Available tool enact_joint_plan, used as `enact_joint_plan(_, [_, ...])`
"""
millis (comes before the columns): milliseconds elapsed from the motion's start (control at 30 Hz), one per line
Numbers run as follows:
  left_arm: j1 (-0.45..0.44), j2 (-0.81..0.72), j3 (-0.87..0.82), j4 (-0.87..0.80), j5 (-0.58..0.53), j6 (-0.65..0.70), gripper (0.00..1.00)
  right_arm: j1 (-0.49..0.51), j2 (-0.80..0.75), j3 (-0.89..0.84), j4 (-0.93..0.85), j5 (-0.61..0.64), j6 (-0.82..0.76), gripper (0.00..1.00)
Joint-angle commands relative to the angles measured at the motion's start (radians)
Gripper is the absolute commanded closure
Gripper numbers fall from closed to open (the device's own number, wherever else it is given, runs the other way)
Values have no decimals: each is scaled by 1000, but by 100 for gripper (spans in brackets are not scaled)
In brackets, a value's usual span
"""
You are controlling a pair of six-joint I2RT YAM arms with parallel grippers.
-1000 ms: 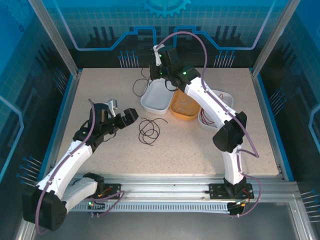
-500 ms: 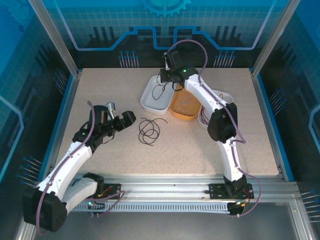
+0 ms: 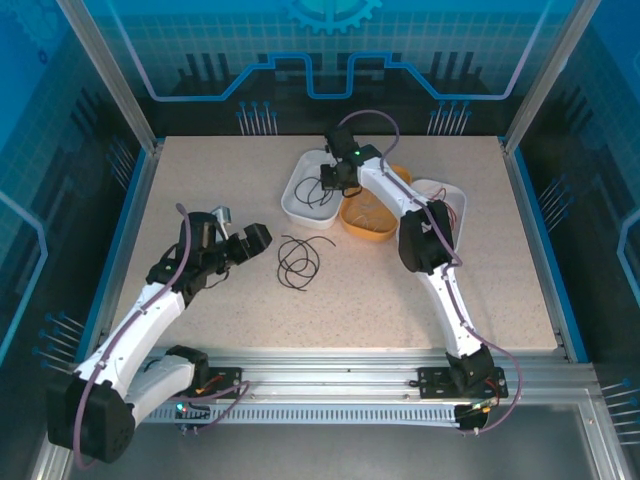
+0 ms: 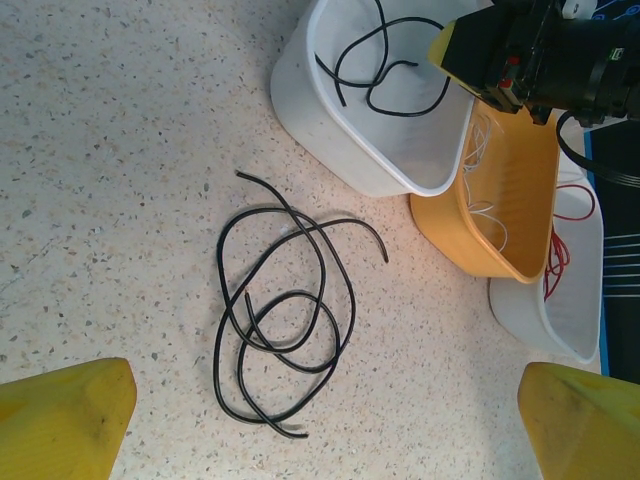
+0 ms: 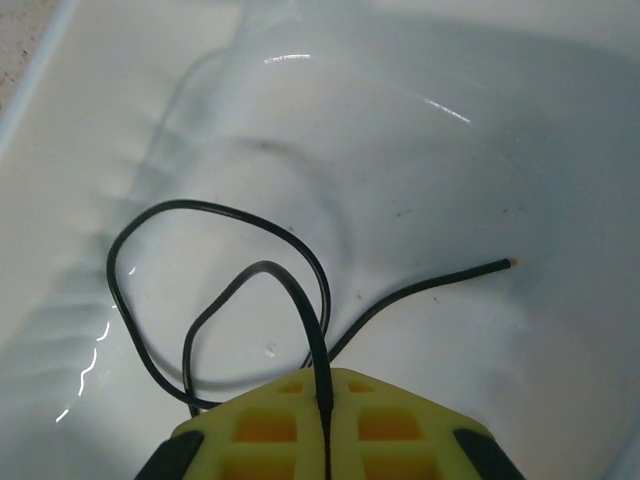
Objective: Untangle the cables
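Ahead of the left end effector [image 3: 252,236] in the top view, a looped black cable [image 3: 297,262] is seen on the table [image 3: 200,170]; the right end effector [image 3: 328,183] is set inside a white bin [image 3: 292,205]. In the left wrist view, the left fingers [image 4: 60,415] are spread wide, released, with the loops ahead between them. In the right wrist view, a second black cable [image 5: 200,206] is pinched between the clenched right fingers [image 5: 270,425].

The counter [image 4: 110,180] is beige with little dark specks. The cables [image 4: 285,322] are black. There is a white tub [image 4: 328,138] and an orange tub [image 4: 525,180].
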Motion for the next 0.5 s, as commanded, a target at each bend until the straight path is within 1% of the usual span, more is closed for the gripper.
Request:
enact_joint_plan(0, [11, 5, -19, -5, 20, -13, 1, -7, -10, 41, -34, -31, -8, 82])
enact_joint_plan(67, [12, 3, -22, -5, 19, -14, 1, -2, -47, 30, -31, -11, -27, 71])
enact_joint_plan(167, [11, 1, -23, -6, 19, -17, 1, 4, -110, 12, -39, 19, -50, 60])
enact_joint_plan(300, [11, -2, -24, -3, 18, -19, 1, 14, -217, -53, -40, 82, -60, 50])
enact_joint_plan(367, [12, 0, -25, -2, 16, -20, 1, 24, -287, -122, -17, 123, -70, 43])
enact_joint_plan(400, [11, 1, -25, 0, 17, -21, 1, 30, -314, -153, -7, 139, -72, 41])
enact_joint_plan(467, [12, 5, -25, 0, 15, -25, 1, 44, -374, -227, 11, 172, -82, 41])
